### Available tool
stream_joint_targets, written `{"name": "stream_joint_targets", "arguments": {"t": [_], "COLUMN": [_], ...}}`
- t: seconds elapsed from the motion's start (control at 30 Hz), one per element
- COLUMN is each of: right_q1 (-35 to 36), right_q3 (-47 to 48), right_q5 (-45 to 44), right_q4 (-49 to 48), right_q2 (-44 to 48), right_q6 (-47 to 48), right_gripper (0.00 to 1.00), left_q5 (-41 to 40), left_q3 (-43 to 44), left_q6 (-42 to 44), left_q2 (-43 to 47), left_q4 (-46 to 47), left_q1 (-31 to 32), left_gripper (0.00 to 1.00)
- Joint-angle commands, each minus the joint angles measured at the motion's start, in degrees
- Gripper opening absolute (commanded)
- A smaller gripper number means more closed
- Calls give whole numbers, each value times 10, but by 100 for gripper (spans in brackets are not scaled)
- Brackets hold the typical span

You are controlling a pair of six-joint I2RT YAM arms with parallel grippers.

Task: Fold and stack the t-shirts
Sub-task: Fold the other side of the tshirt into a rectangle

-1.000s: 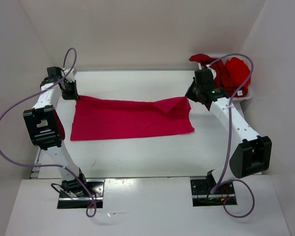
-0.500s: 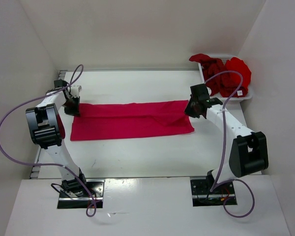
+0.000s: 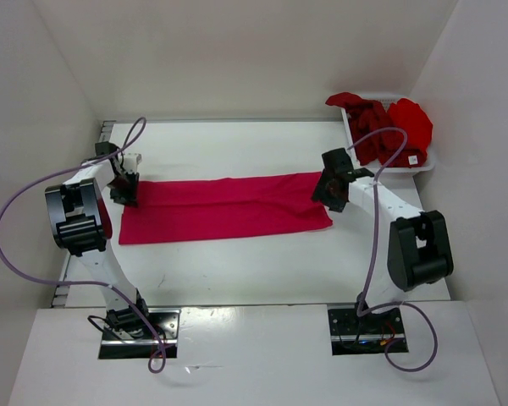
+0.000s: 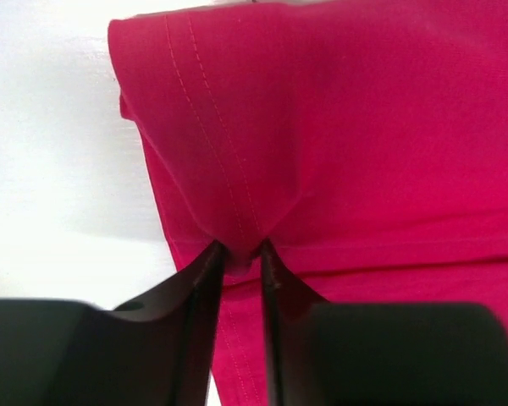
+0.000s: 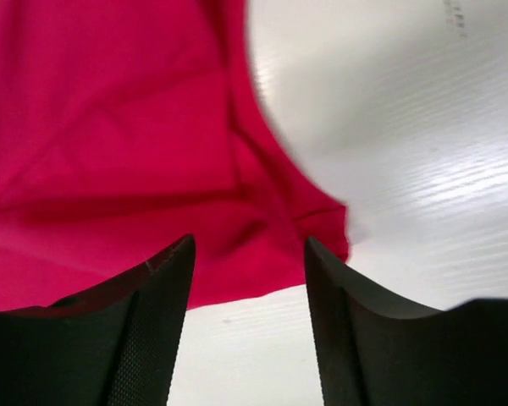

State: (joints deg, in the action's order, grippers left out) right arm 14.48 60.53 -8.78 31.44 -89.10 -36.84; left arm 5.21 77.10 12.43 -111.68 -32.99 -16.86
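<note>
From above, the crimson shirt (image 3: 224, 207) lies on the table (image 3: 237, 271) as a long band, its long axis running left to right between the arms. The left claw (image 3: 123, 190) sits at the band's far-left corner and the right claw (image 3: 328, 193) at its right end, so each arm is nearest its own end. The maroon shirt (image 3: 368, 139) and red shirt (image 3: 411, 127) wait in the basket (image 3: 429, 159), well apart at the far right.

At the left wrist, we see the left claw (image 4: 241, 254) nearly together, with a small pucker of the crimson shirt (image 4: 364, 127) tented up between the tips (a thin pinch, near the stitched hem).

At the right wrist, the right claw (image 5: 247, 254) stands wide apart and holds nothing. The crimson shirt's (image 5: 110, 152) edge lies under and to the left of it, with bare table (image 5: 389, 127) to the right.

We judge the coming fold brings one end over the other along that axis.
</note>
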Motion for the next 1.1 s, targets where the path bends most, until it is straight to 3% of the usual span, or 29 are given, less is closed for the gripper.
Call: {"name": "stream_joint_targets", "arguments": {"t": [0.0,0.13,0.27,0.4,0.43,0.5,0.73,1.07], "right_q1": [11,62,181,290,309,323,337,337], "right_q3": [27,57,78,102,110,131,176,194], "right_q5": [-75,-150,-233,-237,-237,-243,-296,-316], "right_q4": [27,49,49,28,28,42,45,28], "right_q2": [-14,13,29,-19,-53,-92,-211,-241], "right_q6": [0,0,6,41,49,57,102,120], "right_gripper": [61,62,58,46,38,33,36,36], "left_q5": [16,16,9,4,4,4,-1,-6], "left_q3": [-10,-15,-20,-27,-27,-27,-27,-32], "left_q6": [14,14,14,8,8,8,2,2], "left_q2": [18,36,42,54,54,54,54,59], "left_q4": [-5,-5,-5,-5,-5,-5,-5,0], "left_q1": [-4,-4,-4,-4,-4,-4,-4,-4], "left_gripper": [35,52,57,60,61,61,61,62]}}
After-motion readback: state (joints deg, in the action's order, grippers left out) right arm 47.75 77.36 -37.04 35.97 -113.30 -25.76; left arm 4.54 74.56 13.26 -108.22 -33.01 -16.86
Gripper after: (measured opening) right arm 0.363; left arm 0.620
